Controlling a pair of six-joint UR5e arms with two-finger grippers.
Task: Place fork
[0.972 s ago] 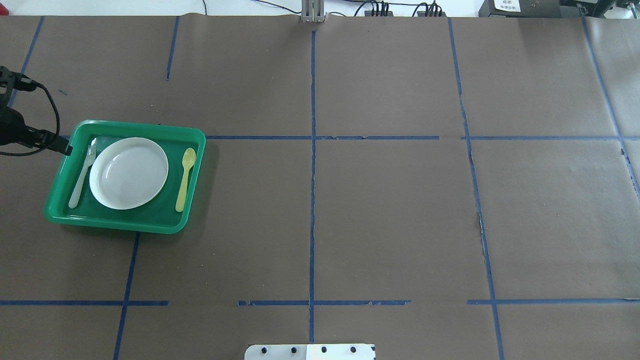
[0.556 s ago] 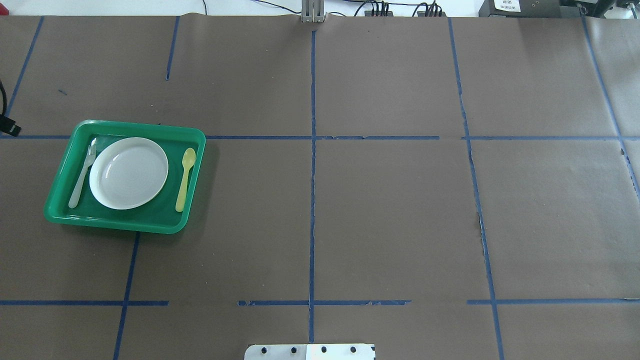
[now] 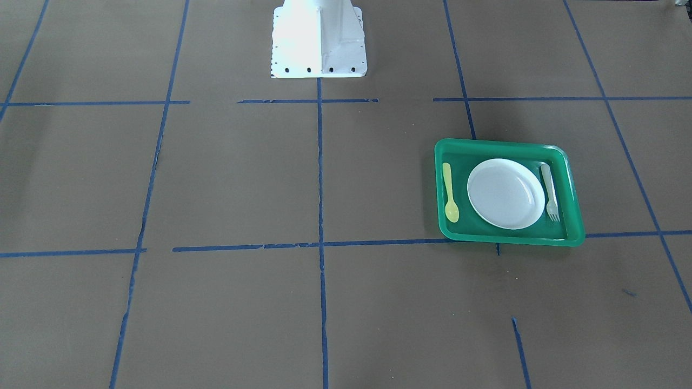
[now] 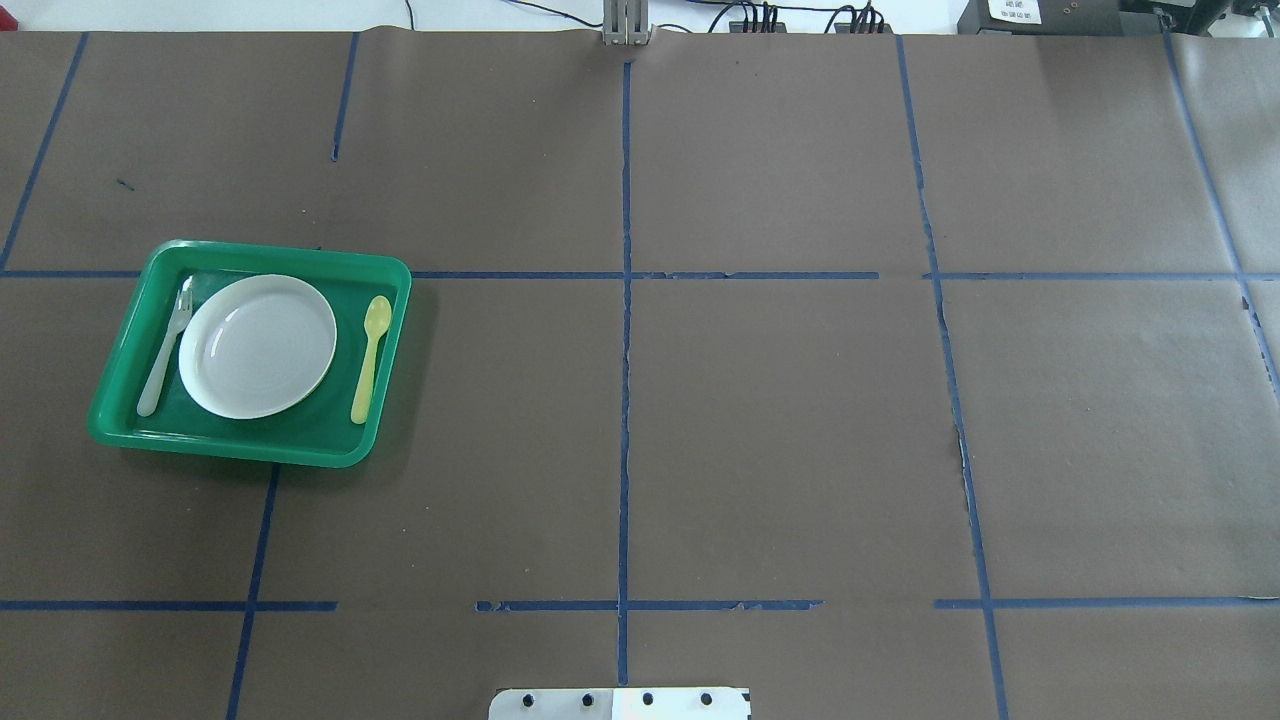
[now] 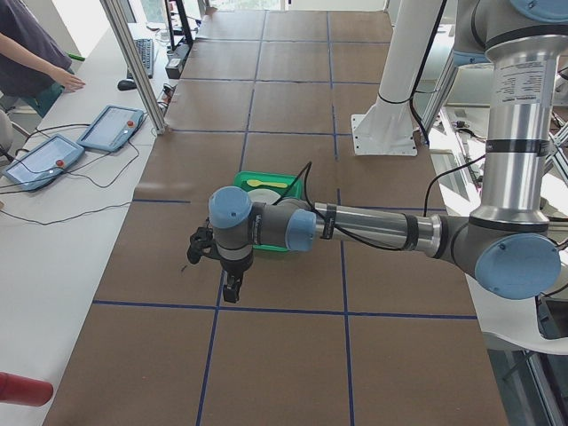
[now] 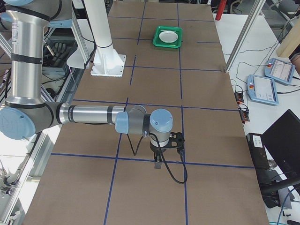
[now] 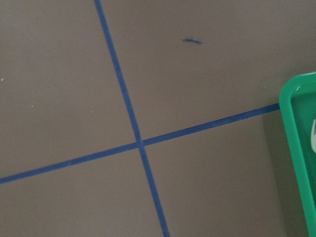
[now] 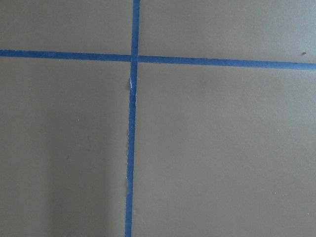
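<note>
The pale white-grey fork (image 4: pixel 165 345) lies in the green tray (image 4: pixel 250 450), along the left side of the white plate (image 4: pixel 258 345). A yellow spoon (image 4: pixel 370 358) lies on the plate's right. In the front-facing view the fork (image 3: pixel 550 192) is on the right of the plate (image 3: pixel 505 193) inside the tray (image 3: pixel 508 236). My left gripper (image 5: pixel 231 291) shows only in the exterior left view, hanging over the brown table short of the tray; I cannot tell whether it is open or shut. My right gripper (image 6: pixel 158 163) shows only in the exterior right view, far from the tray (image 6: pixel 167 43); its state is also unclear.
The left wrist view shows the tray's corner (image 7: pixel 297 148) at its right edge and blue tape lines on brown paper. The white robot base (image 3: pixel 318 38) stands at the middle of the table's near edge. Tablets (image 5: pixel 111 127) and cables lie on the side bench, where a person's arm rests.
My left gripper, which was beside the tray's far left corner, has drawn away to the left and is now out of the overhead view. The fork, plate and spoon have not moved.
</note>
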